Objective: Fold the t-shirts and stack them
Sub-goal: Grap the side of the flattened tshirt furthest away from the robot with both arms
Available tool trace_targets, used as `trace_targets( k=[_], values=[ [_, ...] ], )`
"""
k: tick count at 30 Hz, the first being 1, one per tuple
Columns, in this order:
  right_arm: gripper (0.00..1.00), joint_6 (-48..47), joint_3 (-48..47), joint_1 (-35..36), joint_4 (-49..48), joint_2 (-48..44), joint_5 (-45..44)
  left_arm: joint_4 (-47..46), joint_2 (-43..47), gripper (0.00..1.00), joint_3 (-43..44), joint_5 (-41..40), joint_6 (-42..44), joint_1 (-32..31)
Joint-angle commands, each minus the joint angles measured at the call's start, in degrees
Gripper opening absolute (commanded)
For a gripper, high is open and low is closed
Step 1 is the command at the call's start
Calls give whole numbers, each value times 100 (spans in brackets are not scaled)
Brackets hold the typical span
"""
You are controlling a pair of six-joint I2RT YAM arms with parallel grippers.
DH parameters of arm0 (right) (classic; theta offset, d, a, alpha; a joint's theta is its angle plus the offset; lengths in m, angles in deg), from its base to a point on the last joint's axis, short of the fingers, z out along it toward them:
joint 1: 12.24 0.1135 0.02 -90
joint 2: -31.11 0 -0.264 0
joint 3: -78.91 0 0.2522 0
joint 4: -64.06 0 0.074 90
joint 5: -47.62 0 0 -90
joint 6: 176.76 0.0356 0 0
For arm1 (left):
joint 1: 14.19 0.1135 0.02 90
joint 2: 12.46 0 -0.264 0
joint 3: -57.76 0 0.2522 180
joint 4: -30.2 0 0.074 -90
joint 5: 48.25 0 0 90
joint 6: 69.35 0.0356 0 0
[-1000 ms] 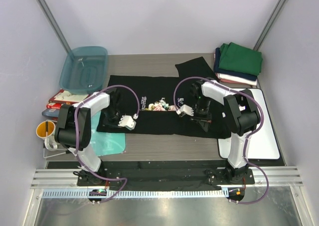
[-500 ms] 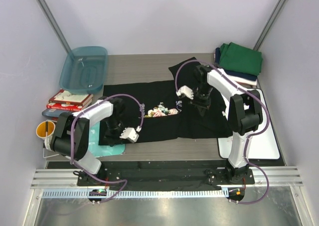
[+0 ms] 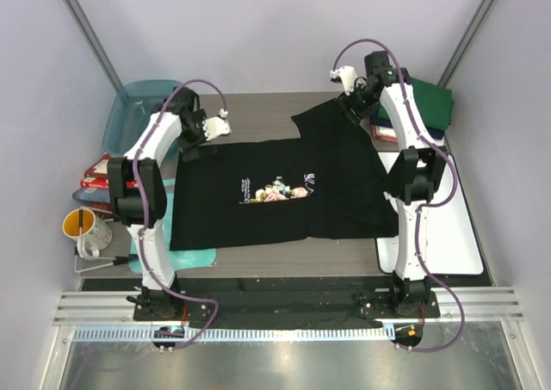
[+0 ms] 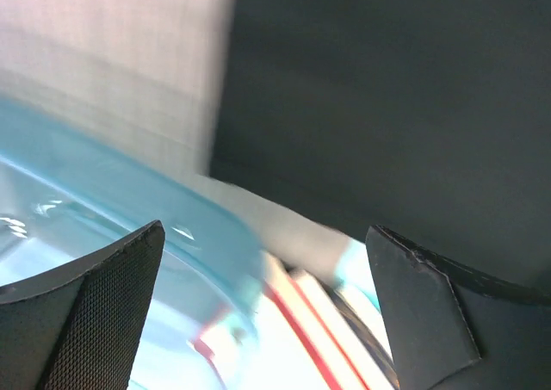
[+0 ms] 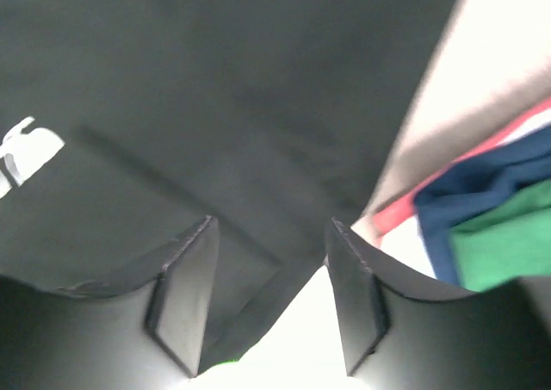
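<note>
- No snag risk: right hand (image 5: 271, 221) has its jaws partly open, and the black t-shirt (image 3: 275, 192) lies clear below them. Lifting away shouldn't drag the far-right corner or wrinkle the spread.
- Empty, wide-open left hand (image 4: 264, 228) hangs over the shirt's far-left corner, beside the teal tub (image 3: 142, 114).
- Shirt lies flat on the bench (image 3: 258, 106), print up; folded stack (image 3: 417, 106) sits far right.

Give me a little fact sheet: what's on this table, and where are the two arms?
Shirt in work: black t-shirt, spread flat, flower print facing up
Left fingers: wide apart, empty, at the shirt's far left corner, beside the teal tub
Right fingers: apart, over the shirt's far right edge
Folded stack: far right, green shirt on top
</note>
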Motion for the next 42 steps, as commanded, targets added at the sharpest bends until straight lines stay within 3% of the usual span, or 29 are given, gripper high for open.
trace_targets(
  k=[1,6,14,22,30,42],
  values=[
    [62,928,205,7,-1925,229,-402,-326,-916,98,1230,18,-323,202],
    [61,1779,313,7,-3297,703,-876,-335,-1568,97,1735,273,432,194],
    [62,2396,242,7,-3870,1091,-1062,315,-2253,87,2674,766,1628,325],
    [63,2906,488,16,-4292,1161,-1053,728,-3036,85,3844,423,2270,501],
    [73,2985,409,7,-4732,1416,-1325,1220,-3194,84,3819,502,2526,536],
    [76,3864,-188,-116,-5136,2225,-1194,1309,-3186,84,3414,335,2394,510]
  ],
)
